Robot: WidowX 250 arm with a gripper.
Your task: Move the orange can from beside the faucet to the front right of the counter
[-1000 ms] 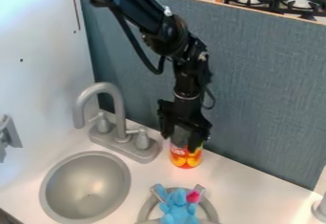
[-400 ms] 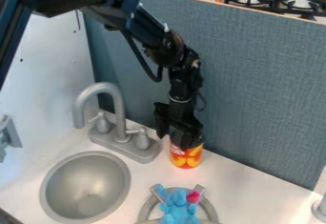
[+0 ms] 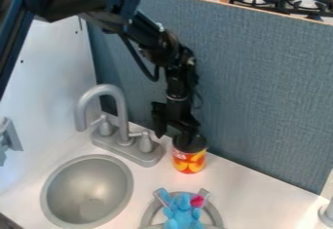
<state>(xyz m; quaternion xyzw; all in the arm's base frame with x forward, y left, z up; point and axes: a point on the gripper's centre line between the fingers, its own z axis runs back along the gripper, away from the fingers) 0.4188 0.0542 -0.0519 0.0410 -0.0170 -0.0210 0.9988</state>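
Right now, the black gripper (image 3: 174, 134) hangs with its two fingers spread apart, one out on the faucet side and the other at the dark top of the orange-and-yellow can (image 3: 189, 162). Whether that finger touches the can I can't tell. The can stands upright just below the gripper, slightly to its right in the view, on the white countertop (image 3: 253, 194). Left of the gripper, near it, rises the gray toy faucet (image 3: 121, 113) with two handles; further down to the left lies the round gray sink basin (image 3: 88, 189). Well below the gripper, a blue toy animal (image 3: 183, 216) with a pink patch rests on a gray ring (image 3: 151, 214). Behind the gripper stands a blue-gray panel (image 3: 260, 91).
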